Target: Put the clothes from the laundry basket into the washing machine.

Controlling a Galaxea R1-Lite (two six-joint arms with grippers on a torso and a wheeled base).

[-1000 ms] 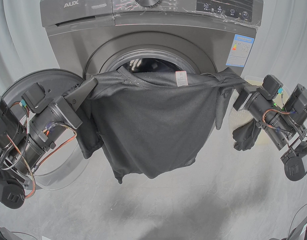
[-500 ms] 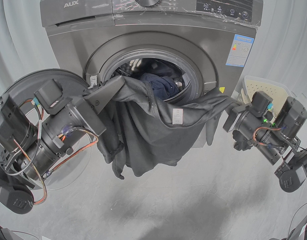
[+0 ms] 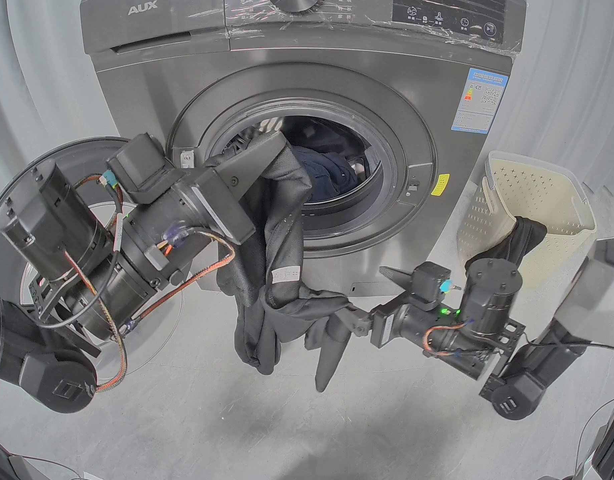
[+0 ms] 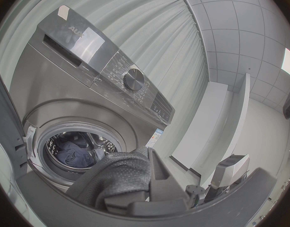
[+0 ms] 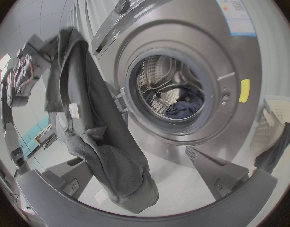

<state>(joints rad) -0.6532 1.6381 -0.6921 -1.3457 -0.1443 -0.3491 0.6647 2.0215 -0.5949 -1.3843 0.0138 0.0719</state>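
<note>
Shirt (image 3: 274, 235) hangs by the washing machine (image 3: 414, 101) hole, on its left. Your left tool (image 3: 270, 143) pinches it. Your right tool (image 3: 364, 295) is open, with cloth draped on one finger. Shake that free, then push the shirt deep inside.

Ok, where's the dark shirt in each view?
Head view: dark shirt hangs from the left gripper beside the drum opening.
Left wrist view: dark shirt bunched at its fingers.
Right wrist view: dark shirt hangs beside the opening, end draped over one right gripper finger.
Shared landmark: the drum opening, blue clothes inside.
</note>
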